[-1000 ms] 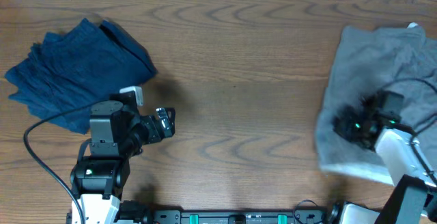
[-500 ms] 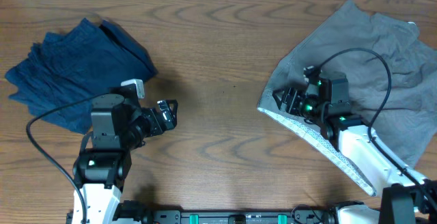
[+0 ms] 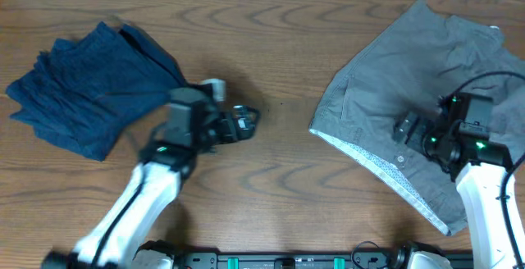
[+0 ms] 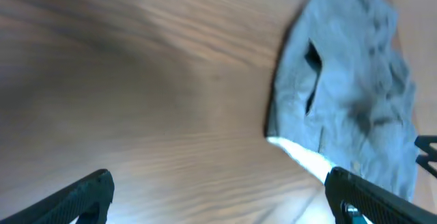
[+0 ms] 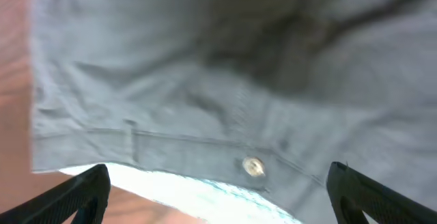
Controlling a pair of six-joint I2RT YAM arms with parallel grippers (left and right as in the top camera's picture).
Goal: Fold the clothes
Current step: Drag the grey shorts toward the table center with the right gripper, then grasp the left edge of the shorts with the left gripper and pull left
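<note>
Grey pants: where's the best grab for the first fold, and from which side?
Probably the waistband corner of the grey pants, coming in low over the table from the left arm's side. That edge lies flat against bare wood with its pale lining turned up, so a finger could slide under. The open left gripper faces it.

Pants (image 3: 410, 72), right side of the desk: light grey, plain weave, darker grey in the creases. Inner waistband lining (image 3: 369, 166): white with a fine dark speckle. Button (image 5: 253, 166): pale off-white. Folded garment (image 3: 90, 88), left edge: dark navy blue. Desk (image 3: 279, 47): mid-brown wood with darker looping grain.
</note>
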